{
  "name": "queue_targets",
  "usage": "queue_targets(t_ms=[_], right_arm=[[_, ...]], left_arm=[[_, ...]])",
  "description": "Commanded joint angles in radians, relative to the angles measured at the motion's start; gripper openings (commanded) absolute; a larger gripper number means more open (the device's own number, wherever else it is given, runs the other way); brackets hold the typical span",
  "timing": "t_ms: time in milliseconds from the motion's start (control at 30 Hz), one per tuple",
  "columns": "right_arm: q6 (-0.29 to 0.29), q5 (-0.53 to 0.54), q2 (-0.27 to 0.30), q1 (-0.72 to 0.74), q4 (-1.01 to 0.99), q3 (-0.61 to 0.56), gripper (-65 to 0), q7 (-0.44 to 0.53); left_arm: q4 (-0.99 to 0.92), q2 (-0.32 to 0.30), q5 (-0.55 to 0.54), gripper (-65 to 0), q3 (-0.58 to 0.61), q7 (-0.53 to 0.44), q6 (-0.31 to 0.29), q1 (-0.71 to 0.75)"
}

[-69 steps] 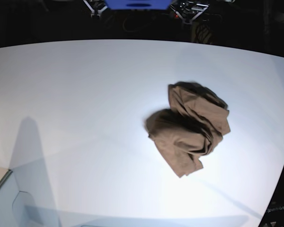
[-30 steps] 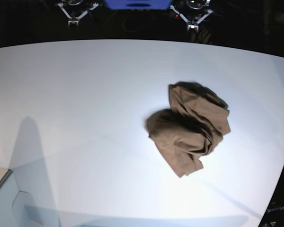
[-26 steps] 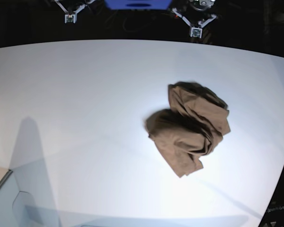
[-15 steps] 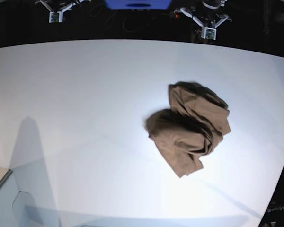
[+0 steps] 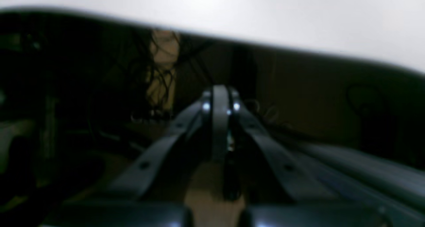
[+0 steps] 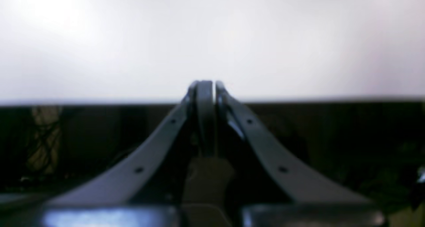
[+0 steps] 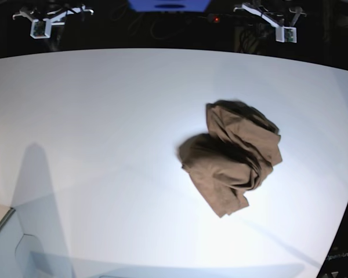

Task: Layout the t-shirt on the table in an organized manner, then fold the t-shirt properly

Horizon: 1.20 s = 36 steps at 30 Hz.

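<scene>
The brown t-shirt (image 7: 232, 162) lies crumpled in a heap on the white table (image 7: 104, 116), right of centre in the base view. Both arms hang beyond the table's far edge, well away from the shirt. My left arm (image 7: 274, 20) is at the top right and my right arm (image 7: 49, 16) at the top left. In the left wrist view my left gripper (image 5: 218, 96) is shut and empty over the dark space past the table edge (image 5: 298, 51). My right gripper (image 6: 206, 87) is shut and empty, its tips level with the table edge (image 6: 332, 99).
A pale grey-blue box-like shape (image 7: 14, 249) sits at the bottom left corner. The table's curved edge (image 7: 345, 220) runs down the right side. A blue object (image 7: 168, 4) and dark cabling lie behind the far edge.
Both arms have spread outward along the far edge: the one at the top left moved further left, the one at the top right further right. The t-shirt has not moved.
</scene>
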Motion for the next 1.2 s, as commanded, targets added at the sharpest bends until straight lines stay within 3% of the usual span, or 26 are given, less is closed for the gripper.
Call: queue_targets(t_ms=[0, 233, 300, 400, 467, 567, 767, 967, 1167], right_arm=[[0.002, 0.005, 0.001, -0.017, 0.033, 0.005, -65.0, 0.024], [0.002, 0.003, 0.001, 0.049, 0.079, -0.002, -65.0, 0.032], [0.003, 0.003, 0.001, 0.081, 0.079, -0.005, -65.0, 0.027], [0.003, 0.003, 0.007, 0.132, 0.077, -0.053, -65.0, 0.022], [0.005, -0.001, 0.007, 0.172, 0.077, -0.087, -61.5, 0.022], [0.005, -0.001, 0.007, 0.239, 0.077, -0.146, -51.6, -0.037], [0.005, -0.001, 0.003, 0.364, 0.075, -0.263, -34.0, -0.254], [0.002, -0.003, -0.001, 0.445, 0.075, -0.344, -32.2, -0.378], [0.000, -0.003, -0.002, 0.477, 0.074, -0.369, -32.2, -0.444]], left_arm=[[0.040, -0.003, -0.004, -65.0, -0.008, -0.023, 0.002, 0.014], [0.089, -0.003, -0.006, -64.1, -0.006, -0.022, -0.004, -0.006], [0.089, -0.003, -0.006, -59.2, -0.008, -0.025, -0.004, -0.018], [0.090, -0.002, -0.006, -46.6, -0.008, -0.028, -0.004, -0.049], [0.090, 0.000, -0.007, -41.9, -0.006, -0.028, 0.000, -0.087], [0.090, 0.032, -0.006, -41.2, -0.008, -0.025, -0.004, -0.150], [0.087, 0.034, -0.004, -41.2, -0.008, 0.028, -0.004, -0.317], [0.055, 0.064, -0.007, -41.1, -0.082, 0.176, -0.006, -0.526], [-0.026, 0.075, -0.007, -41.1, -0.111, 0.256, -0.006, -0.675]])
